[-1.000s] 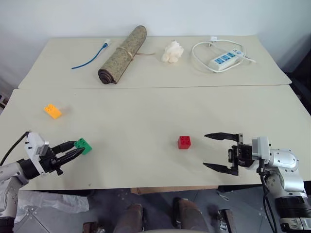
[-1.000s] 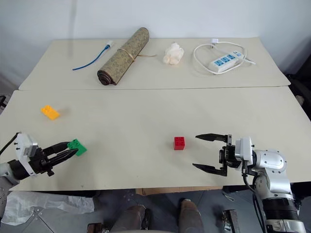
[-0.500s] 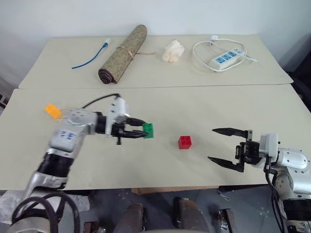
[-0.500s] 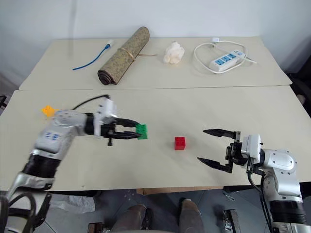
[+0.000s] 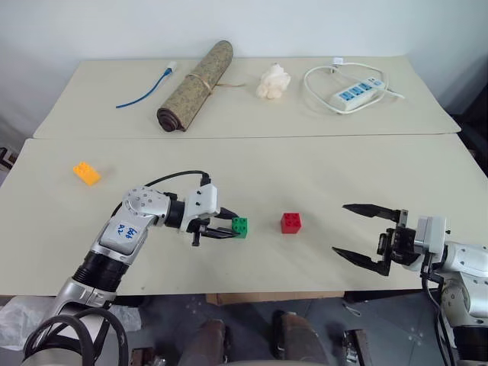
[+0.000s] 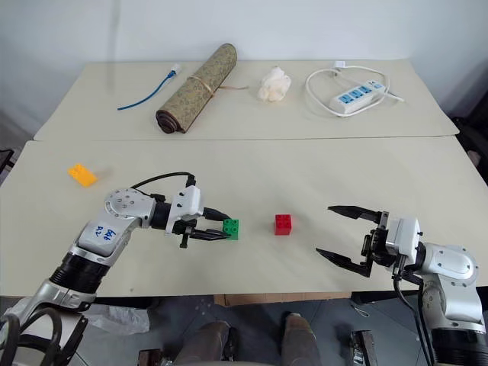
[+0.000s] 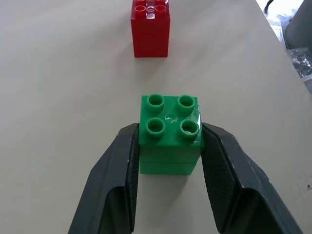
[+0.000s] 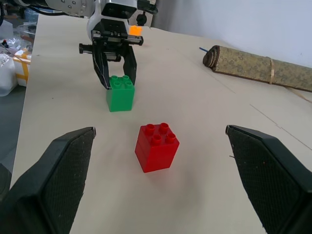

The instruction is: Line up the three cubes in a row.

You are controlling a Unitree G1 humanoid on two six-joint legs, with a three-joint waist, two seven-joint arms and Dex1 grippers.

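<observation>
Left claw [image 5: 231,226] clamped on green cube [image 5: 239,226], just left of red cube [image 5: 290,223]. Right claw [image 5: 366,235] wide, empty, right of red. Orange cube [image 5: 85,173] far left on counter [image 5: 320,168].

We see the green cube [image 5: 240,226], studs up, pinched at its sides by the left claw [image 5: 226,226] near the counter's [image 5: 305,168] middle; we cannot tell whether it touches the surface. The red cube [image 5: 290,222] sits upright just to its right. The orange-yellow cube [image 5: 85,173] lies far left, well apart.
</observation>
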